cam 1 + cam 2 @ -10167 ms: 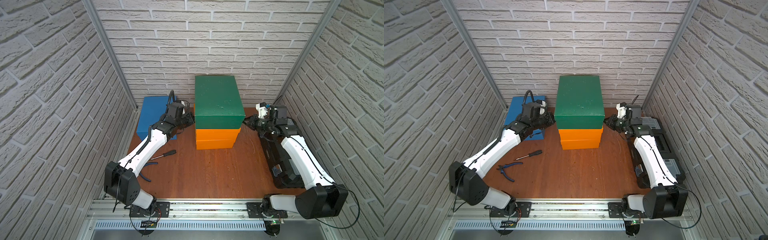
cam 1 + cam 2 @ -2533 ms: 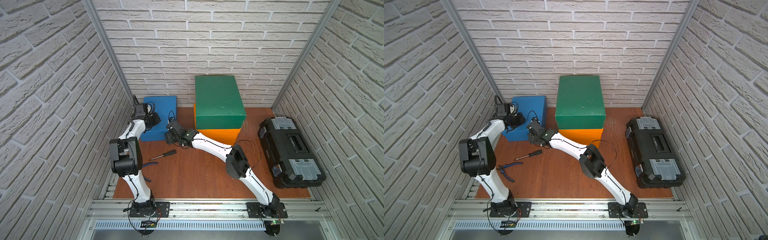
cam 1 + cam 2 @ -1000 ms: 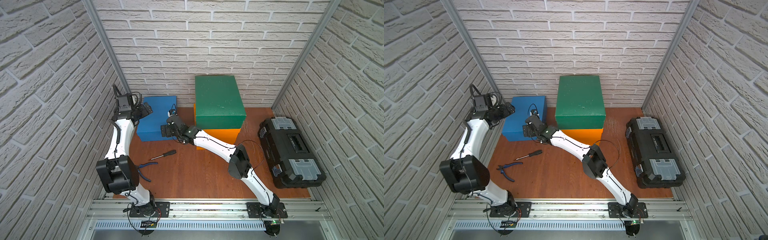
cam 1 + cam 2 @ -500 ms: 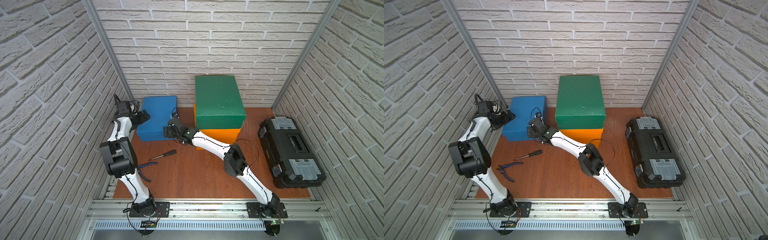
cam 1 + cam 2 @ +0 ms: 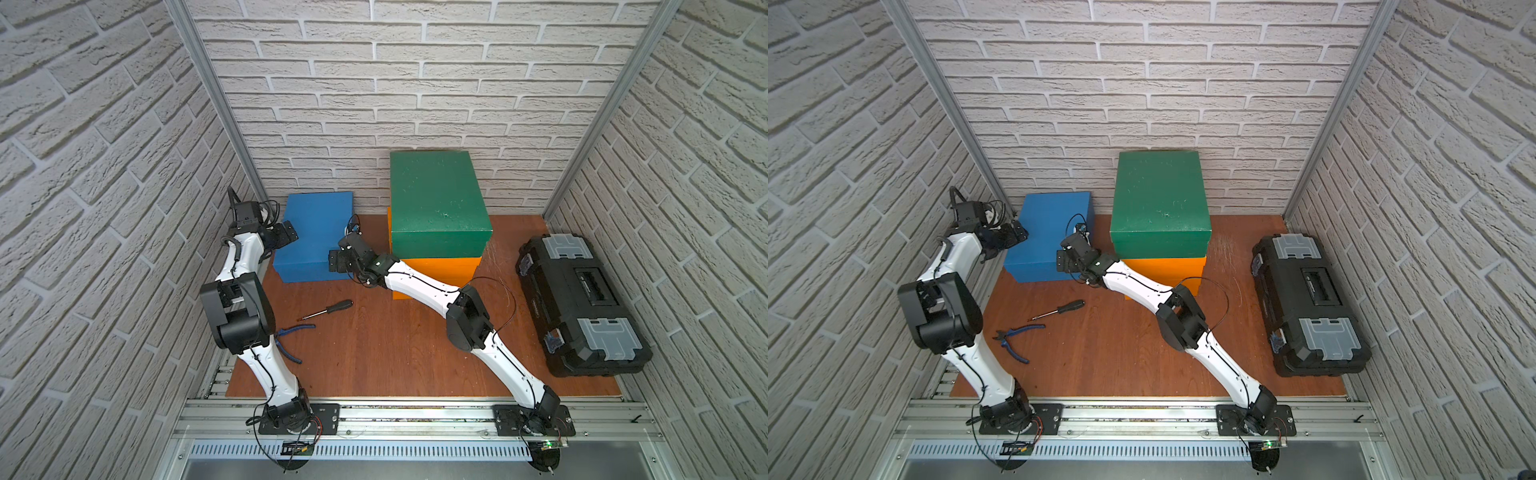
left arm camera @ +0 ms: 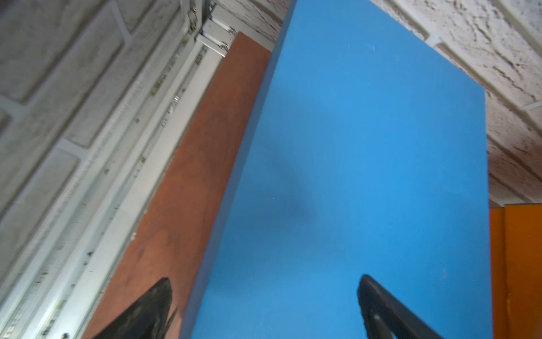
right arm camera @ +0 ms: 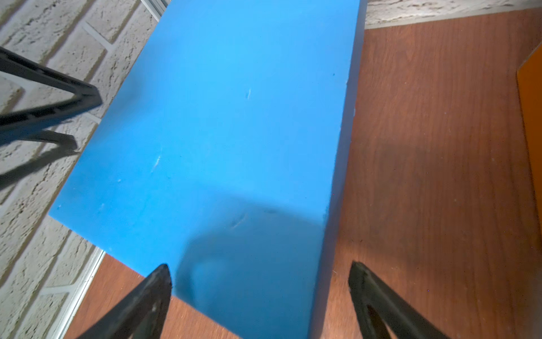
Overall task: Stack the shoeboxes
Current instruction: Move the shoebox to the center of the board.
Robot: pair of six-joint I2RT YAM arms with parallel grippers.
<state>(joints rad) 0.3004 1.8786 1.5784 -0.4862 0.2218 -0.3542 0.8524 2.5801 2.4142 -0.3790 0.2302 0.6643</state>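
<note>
Top views showed the blue box sitting on the brown table, at the back by the brick wall. It was not on the pile yet. The green box sat on an orange box just beside it, with a small gap between.

The left pincer was at one side of the blue box and the right pincer was at the other side. Both pincers were wide open and held nothing. In the right wrist view the black fingers stood far apart, with a corner of the blue box between them. It was hard to tell if they touched the box.

The box looked too wide for one pincer. So the two arms were likely there to squeeze it from both sides and lift it together, probably onto the green box.

The screwdriver, the pliers and the black toolbox lay away from the boxes, out of the way.
</note>
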